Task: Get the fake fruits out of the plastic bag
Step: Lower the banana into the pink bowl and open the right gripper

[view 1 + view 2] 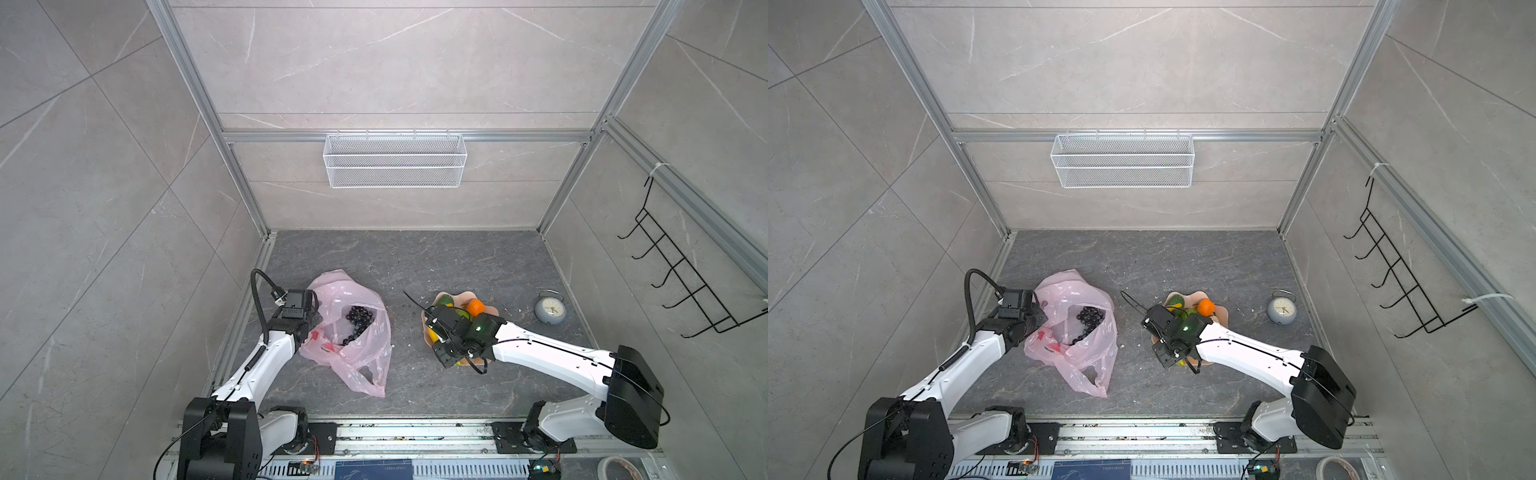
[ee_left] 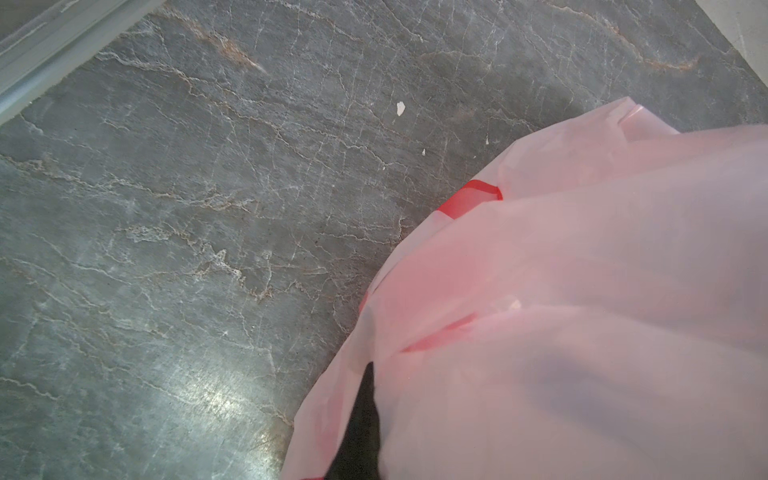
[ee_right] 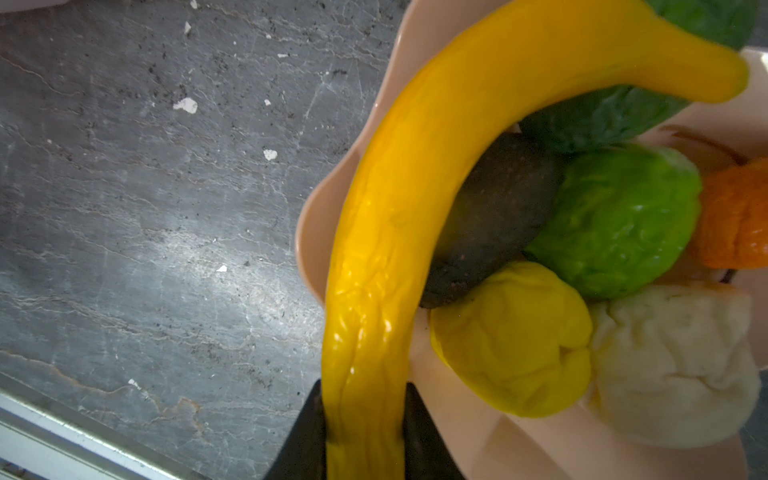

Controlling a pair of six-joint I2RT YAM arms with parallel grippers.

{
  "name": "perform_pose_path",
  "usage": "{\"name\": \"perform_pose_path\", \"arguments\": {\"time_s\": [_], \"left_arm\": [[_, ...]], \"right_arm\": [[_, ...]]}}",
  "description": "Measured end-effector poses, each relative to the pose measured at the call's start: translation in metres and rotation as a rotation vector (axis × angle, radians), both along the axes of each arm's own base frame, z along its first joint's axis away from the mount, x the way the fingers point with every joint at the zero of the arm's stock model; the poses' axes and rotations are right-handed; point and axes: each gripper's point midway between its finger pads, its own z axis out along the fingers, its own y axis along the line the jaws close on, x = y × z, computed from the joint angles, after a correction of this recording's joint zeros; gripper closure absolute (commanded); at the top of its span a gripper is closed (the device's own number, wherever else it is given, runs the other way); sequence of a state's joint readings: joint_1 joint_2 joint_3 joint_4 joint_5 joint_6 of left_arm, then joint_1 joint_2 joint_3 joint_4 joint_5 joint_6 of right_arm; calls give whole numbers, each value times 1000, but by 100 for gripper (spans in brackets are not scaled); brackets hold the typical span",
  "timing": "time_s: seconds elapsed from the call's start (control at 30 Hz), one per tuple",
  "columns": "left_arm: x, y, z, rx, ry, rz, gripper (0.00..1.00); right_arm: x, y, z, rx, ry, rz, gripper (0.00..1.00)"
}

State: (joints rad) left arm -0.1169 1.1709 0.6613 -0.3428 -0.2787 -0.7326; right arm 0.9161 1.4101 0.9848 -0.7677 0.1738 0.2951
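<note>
While left gripper [image 1: 309, 328] pinches the plastic bag [image 1: 368, 347], right gripper [image 3: 363, 432] clamps the banana [image 3: 415, 187] over the plate [image 3: 316, 224]; we release next.

translucent pale-pink plastic bag [image 1: 374, 332] with red print; purple-black grape bunch [image 1: 358, 320]. yellow banana [image 3: 382, 249], lime green piece [image 3: 619, 224], dark brown avocado [image 3: 490, 224], yellow lemon [image 3: 515, 345], beige piece [image 3: 673, 370], bright-orange orange [image 3: 735, 216]. peach plate [image 3: 320, 216]. dark grey counter [image 3: 145, 208], pale veins. blue-grey alarm clock [image 1: 549, 311].
</note>
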Motion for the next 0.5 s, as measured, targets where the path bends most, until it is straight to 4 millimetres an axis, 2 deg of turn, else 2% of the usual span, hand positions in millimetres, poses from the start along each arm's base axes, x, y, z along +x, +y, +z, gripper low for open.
{"name": "perform_pose_path", "arguments": {"time_s": [0.13,0.37,0.5], "left_arm": [[0,0,0,0,0,0,100],[0,0,-1,0,4,0,100],[1,0,-1,0,2,0,100]], "right_arm": [[-2,-2,-3,-10,2,0,64],[-3,-6,-5,-30,-3,-14,61],[-1,-8,-5,-37,-15,-28,56]]}}
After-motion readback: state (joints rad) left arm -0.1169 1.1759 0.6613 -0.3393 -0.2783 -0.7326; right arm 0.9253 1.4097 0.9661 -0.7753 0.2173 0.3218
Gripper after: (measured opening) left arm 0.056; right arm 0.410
